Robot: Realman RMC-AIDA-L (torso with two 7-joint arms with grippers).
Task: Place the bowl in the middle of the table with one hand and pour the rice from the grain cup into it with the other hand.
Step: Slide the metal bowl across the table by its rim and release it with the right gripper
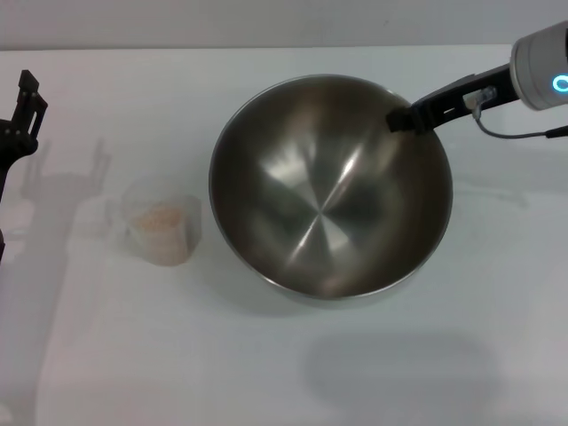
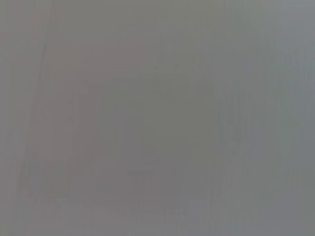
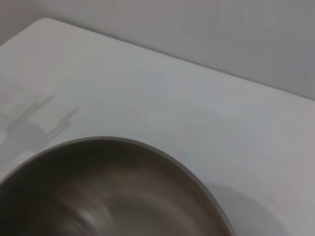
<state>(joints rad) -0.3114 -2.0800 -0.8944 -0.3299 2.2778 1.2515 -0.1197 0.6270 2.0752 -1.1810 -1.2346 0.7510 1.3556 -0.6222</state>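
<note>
The large steel bowl [image 1: 328,191] is near the middle of the white table [image 1: 106,355]; its shadow falls right beside it, toward the front left. My right gripper [image 1: 406,119] reaches in from the upper right and is shut on the bowl's far right rim. The right wrist view shows that rim [image 3: 147,146] close up against the table [image 3: 147,83]. The clear grain cup [image 1: 164,229] stands left of the bowl, with pale rice [image 1: 165,216] inside. My left gripper [image 1: 28,99] is at the far left edge, apart from the cup, fingers apart and empty.
The left wrist view shows only a plain grey surface. The table's back edge runs along the top of the head view. My left arm's shadow lies on the table between that arm and the cup.
</note>
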